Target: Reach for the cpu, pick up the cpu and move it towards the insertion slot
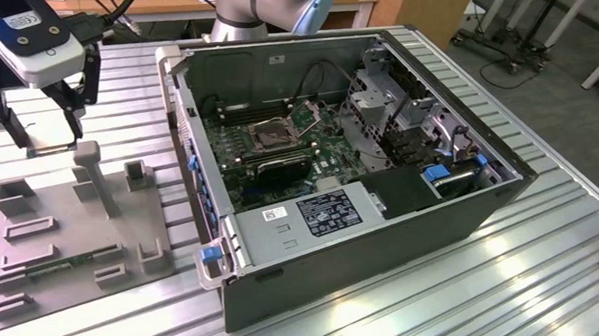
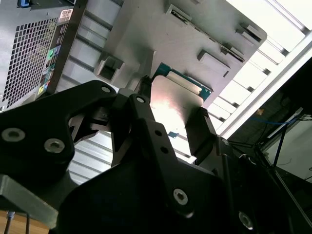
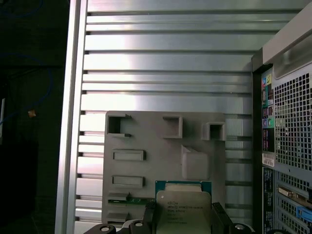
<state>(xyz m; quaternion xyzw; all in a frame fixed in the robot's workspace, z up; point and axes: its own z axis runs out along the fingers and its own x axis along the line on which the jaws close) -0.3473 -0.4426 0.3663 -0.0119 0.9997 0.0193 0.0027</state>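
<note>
Vertical pincer [image 1: 49, 142] (cpu [image 3: 184, 209] within) above tray [image 1: 58, 227]

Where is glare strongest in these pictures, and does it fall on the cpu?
Second wrist view: bright glare washes out the cpu top, and the table slats are overexposed. First wrist view: the cpu is evenly lit. Exterior view: slats gleam beside the computer case.

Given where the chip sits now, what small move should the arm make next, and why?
Probably carry it toward the exterior view's right: the gripper grips the small silver-grey square cpu above the grey tray, while the silver-framed insertion slot lies inside the open black computer case.
</note>
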